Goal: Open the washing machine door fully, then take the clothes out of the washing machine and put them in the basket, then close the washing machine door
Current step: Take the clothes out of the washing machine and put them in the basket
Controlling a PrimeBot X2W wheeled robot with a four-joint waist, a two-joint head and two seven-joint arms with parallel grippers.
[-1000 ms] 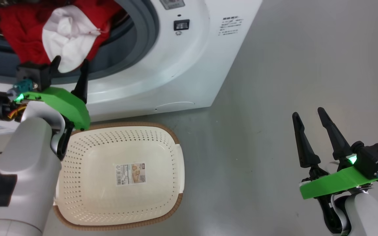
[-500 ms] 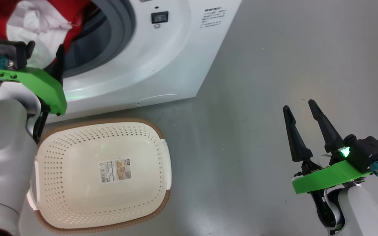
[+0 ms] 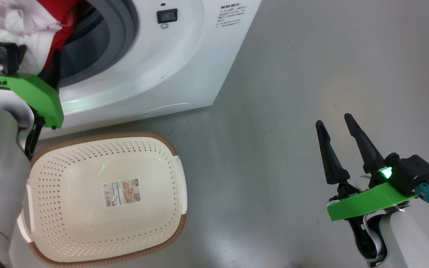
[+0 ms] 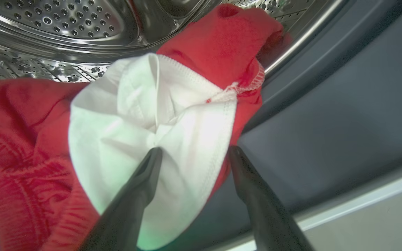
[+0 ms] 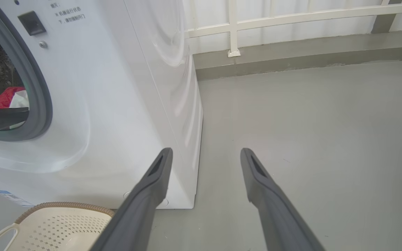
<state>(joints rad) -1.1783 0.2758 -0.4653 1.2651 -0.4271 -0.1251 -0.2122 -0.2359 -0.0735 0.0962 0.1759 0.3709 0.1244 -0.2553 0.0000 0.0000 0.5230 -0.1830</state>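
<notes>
The washing machine [image 3: 169, 74] fills the upper left of the head view. Its right corner edge runs down to the grey floor [image 3: 311, 67], which lies wide and bare to the right. The right gripper [image 3: 333, 120] hovers over that open floor, well apart from the machine, its two dark fingers spread and holding nothing. The basket [image 3: 99, 136] sits on the floor just in front of the washer's lower edge, its far rim near the white panel. The left forearm lies along its left side.

The clothes [image 4: 145, 115], a red jersey with a white panel, lie bunched in the uncovered drum mouth and spill onto the grey rubber seal [image 4: 326, 132]. The left gripper [image 4: 194, 150] is at the seal's lip, fingers spread with the white panel's stitched hem between them, not pressed together on it.

A barcode sticker [image 3: 122, 191] lies on the basket's bottom, its print too small to read. Lines of small dark writing [image 3: 231, 16] on the washer front, beside a dark square fitting [image 3: 167, 15], are also unreadable.

The left wrist view gives the perforated steel drum [image 4: 65, 28] behind the cloth. The right wrist view gives a white railing [image 5: 232, 28] along the far wall and a small blue label [image 5: 12, 198] at the washer's foot.
</notes>
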